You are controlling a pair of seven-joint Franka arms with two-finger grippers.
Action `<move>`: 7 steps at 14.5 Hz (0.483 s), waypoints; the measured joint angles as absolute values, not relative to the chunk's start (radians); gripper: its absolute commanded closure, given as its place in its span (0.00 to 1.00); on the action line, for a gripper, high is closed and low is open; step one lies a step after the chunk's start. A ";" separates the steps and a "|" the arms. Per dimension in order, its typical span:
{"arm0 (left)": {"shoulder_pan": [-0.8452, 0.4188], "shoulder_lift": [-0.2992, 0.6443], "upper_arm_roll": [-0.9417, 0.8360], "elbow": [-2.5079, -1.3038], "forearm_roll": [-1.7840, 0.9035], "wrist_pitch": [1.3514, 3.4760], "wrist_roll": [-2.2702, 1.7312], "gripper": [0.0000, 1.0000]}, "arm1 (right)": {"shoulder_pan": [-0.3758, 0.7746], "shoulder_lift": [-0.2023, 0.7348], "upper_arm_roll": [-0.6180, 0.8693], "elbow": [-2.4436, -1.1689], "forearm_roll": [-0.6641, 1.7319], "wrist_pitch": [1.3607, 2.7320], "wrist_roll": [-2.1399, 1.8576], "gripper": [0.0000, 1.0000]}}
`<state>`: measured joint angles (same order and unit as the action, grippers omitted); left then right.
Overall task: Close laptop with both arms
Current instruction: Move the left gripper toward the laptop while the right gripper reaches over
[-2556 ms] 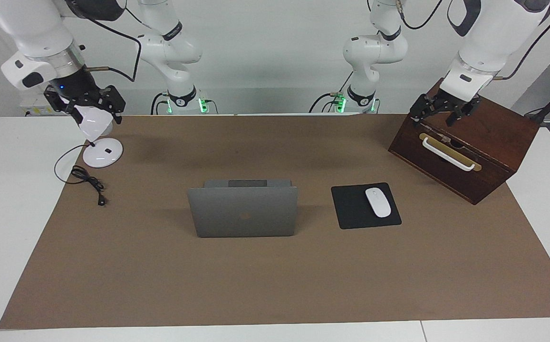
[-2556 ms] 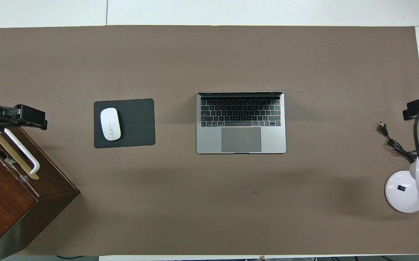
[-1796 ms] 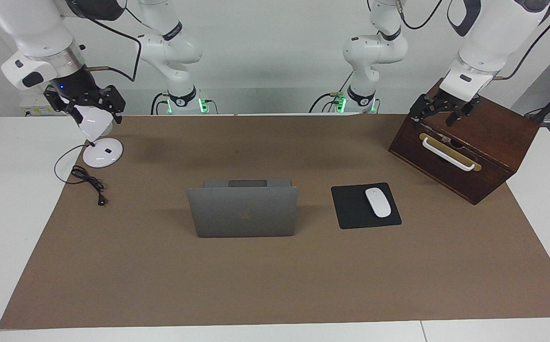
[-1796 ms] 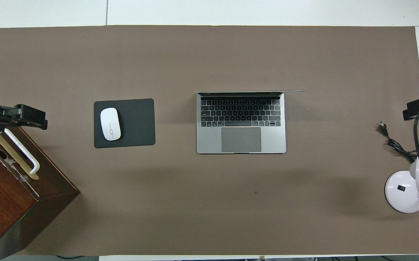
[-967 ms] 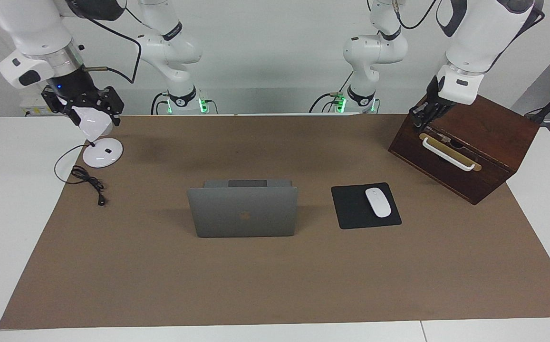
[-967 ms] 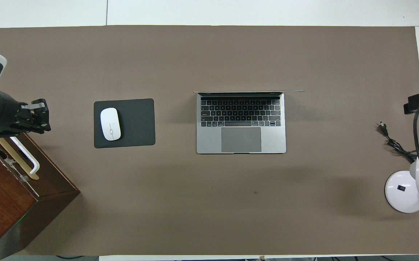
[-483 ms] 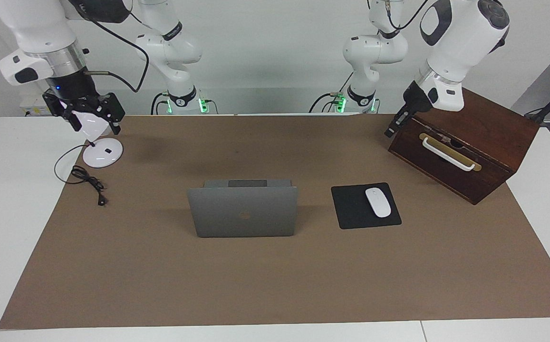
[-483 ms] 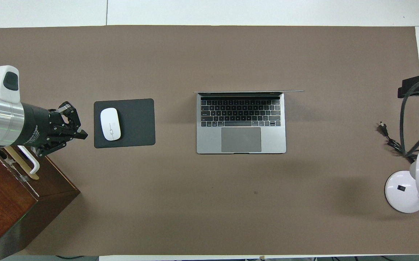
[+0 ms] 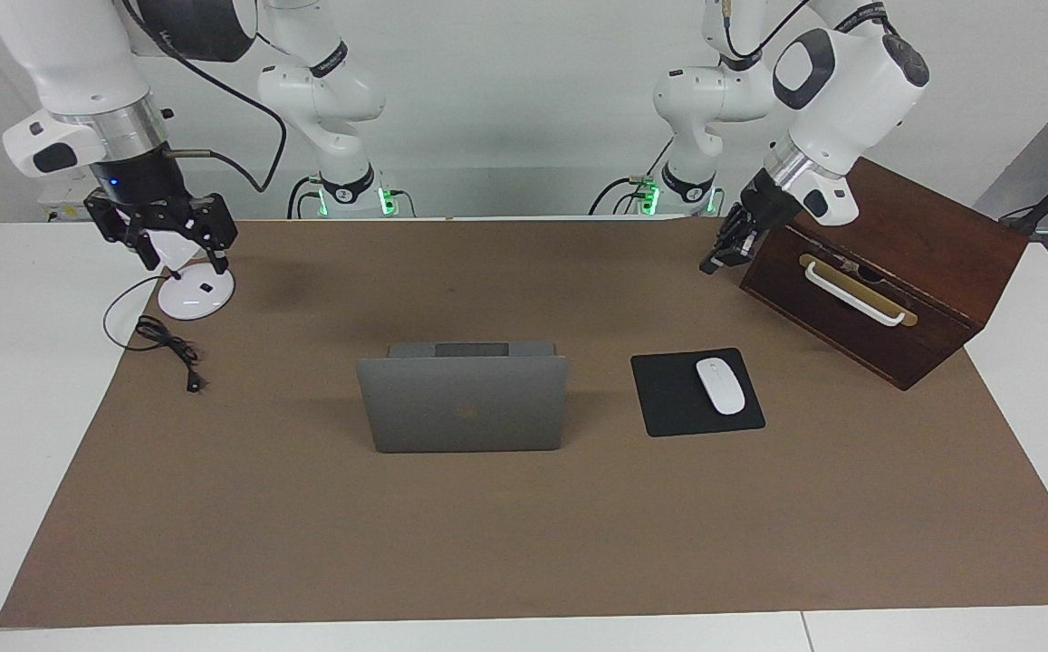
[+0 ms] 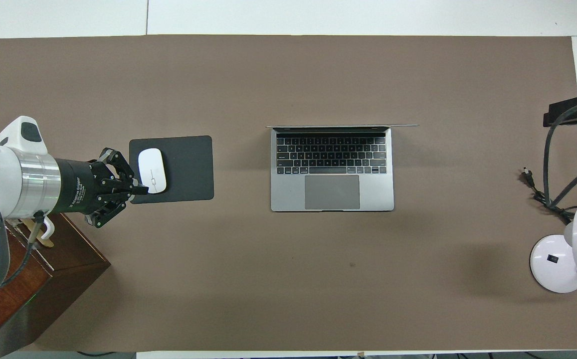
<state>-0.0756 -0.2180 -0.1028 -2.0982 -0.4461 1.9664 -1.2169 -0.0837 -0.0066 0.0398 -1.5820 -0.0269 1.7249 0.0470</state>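
At frame centre you see the laptop (image 9: 463, 399) open, lid upright, on the brown mat (image 9: 524, 543). Upper right, your left gripper (image 9: 725, 247) hangs beside the wooden box (image 9: 904, 299), apparently pinched closed. Upper left, the right gripper (image 9: 181, 244) hangs spread over the lamp (image 9: 190, 288).

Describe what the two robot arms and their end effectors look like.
Both arms are glossy white rounded segments with dark grey joint caps, a silver metal wrist ring, and loose black cables. The left end effector and right end effector are small, black and two-fingered. The left one's black wrist carries white lettering. Green lights glow at both bases.
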 measured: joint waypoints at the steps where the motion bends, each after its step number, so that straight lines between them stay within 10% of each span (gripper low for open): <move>1: -0.076 -0.219 -0.104 -2.109 -0.473 1.977 -1.231 1.00 | -0.085 -0.006 0.039 -1.585 -0.027 1.740 0.046 0.22; 7: -0.117 -0.220 -0.105 -2.268 -0.740 2.095 -1.256 1.00 | -0.086 0.057 0.038 -1.594 -0.023 1.910 0.046 0.00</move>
